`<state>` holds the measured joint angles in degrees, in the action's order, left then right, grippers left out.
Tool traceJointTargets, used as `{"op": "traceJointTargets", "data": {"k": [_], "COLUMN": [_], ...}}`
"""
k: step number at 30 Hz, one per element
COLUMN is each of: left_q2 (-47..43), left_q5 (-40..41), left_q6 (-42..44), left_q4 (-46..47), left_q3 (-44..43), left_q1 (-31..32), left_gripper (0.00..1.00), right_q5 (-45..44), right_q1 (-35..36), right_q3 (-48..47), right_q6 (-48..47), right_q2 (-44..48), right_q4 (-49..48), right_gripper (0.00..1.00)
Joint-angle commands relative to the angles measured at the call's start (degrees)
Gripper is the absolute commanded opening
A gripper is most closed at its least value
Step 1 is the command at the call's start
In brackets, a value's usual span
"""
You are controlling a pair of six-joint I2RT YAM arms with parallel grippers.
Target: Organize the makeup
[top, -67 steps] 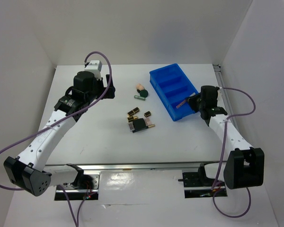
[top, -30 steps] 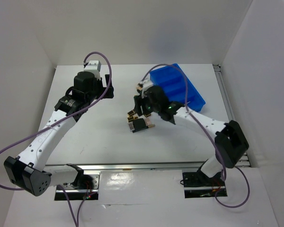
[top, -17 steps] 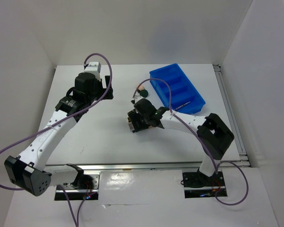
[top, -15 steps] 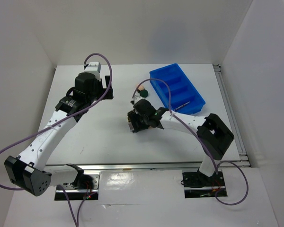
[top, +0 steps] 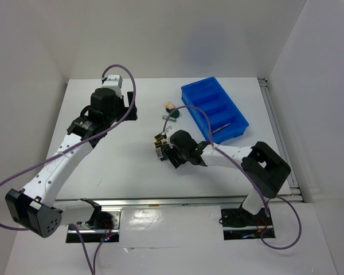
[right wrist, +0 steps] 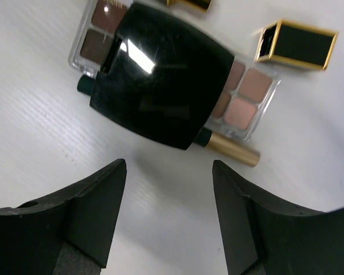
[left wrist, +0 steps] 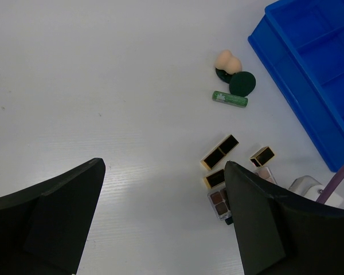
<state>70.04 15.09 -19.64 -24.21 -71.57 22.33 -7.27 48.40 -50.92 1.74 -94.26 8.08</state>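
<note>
The makeup lies mid-table. A black square compact (right wrist: 160,74) rests on a pinkish-brown palette (right wrist: 246,97), with a gold-ended pencil (right wrist: 232,150) poking out beneath. Black-gold lipstick tubes (right wrist: 298,46) (left wrist: 220,152) lie beside them. Farther back are a beige sponge (top: 169,105), a round green piece (top: 174,114) and a green tube (left wrist: 230,99). My right gripper (right wrist: 169,166) hovers just short of the compact, open and empty; in the top view the right gripper (top: 171,156) covers the pile. My left gripper (left wrist: 163,166) hangs open high over the back left, also empty (top: 129,109).
A blue plastic bin (top: 213,110) with several compartments stands at the back right; a slim pencil (top: 221,129) lies in its nearest compartment. The right arm (top: 235,153) stretches low across the table from its base. White walls enclose the table.
The right arm swung from the bin across to the makeup pile, then drew back slightly toward the near edge. A pencil now lies in the bin. The left arm stayed still.
</note>
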Motion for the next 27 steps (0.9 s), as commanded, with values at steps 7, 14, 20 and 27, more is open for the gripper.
{"op": "traceJointTargets", "data": {"k": [7, 14, 20, 27], "left_q2": [-0.17, -0.17, 0.36, 0.36], "left_q5": [-0.68, -0.68, -1.29, -1.29], "left_q6": [0.39, 0.92, 0.92, 0.92], "left_q4": [0.83, 0.30, 0.83, 0.83], "left_q3": [-1.12, -1.64, -1.64, -1.12], "left_q1": [0.09, 0.09, 0.09, 0.09], "left_gripper": [1.00, 1.00, 1.00, 1.00], "right_q5": [0.68, 4.62, 6.91, 7.97], "right_q1": [-1.20, -2.35, -3.40, -3.40], "right_q3": [-0.41, -1.12, 0.73, 2.49], "right_q6": [-7.80, -7.90, -6.75, -6.75], "right_q2": [0.23, -1.90, -1.19, -2.77], "right_q4": [-10.62, -11.23, -12.38, -12.99], "right_gripper": [0.69, 0.67, 0.67, 0.64]}}
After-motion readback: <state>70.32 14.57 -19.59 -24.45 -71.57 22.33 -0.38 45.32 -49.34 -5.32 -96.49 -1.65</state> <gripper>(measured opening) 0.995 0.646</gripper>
